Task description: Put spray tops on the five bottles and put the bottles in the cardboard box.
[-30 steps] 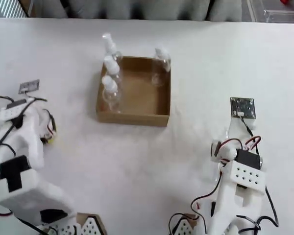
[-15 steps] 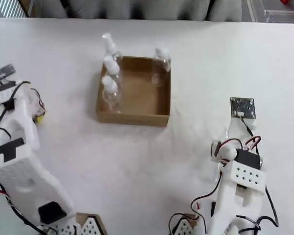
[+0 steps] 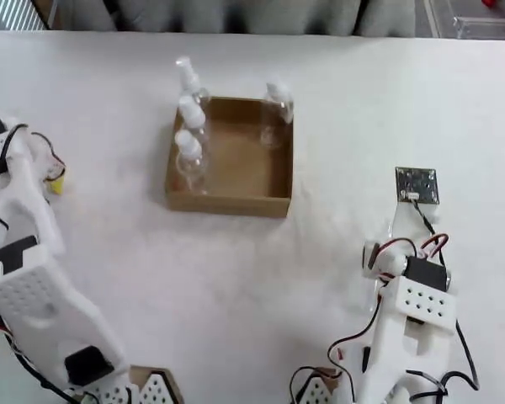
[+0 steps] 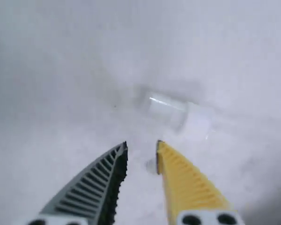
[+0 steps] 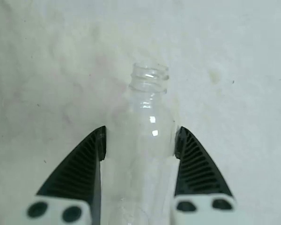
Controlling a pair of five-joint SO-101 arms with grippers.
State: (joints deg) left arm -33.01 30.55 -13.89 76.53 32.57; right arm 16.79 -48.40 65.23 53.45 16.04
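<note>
Upright in cardboard box [image 3: 227,203], spray-topped bottles [image 3: 188,156]

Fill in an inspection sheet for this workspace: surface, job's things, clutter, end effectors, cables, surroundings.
Surface: white table.
Job's things: cardboard box with four capped bottles upright at its walls; uncapped bottle; blurred clear item, possibly a spray top, lying on the table.
Clutter: nothing seen.
End effectors: right end effector shut on the uncapped bottle; left end effector open, empty, short of the blurred item.
Cables: red and black wires on the right arm.
Surroundings: grey backdrop beyond the table's far edge.
</note>
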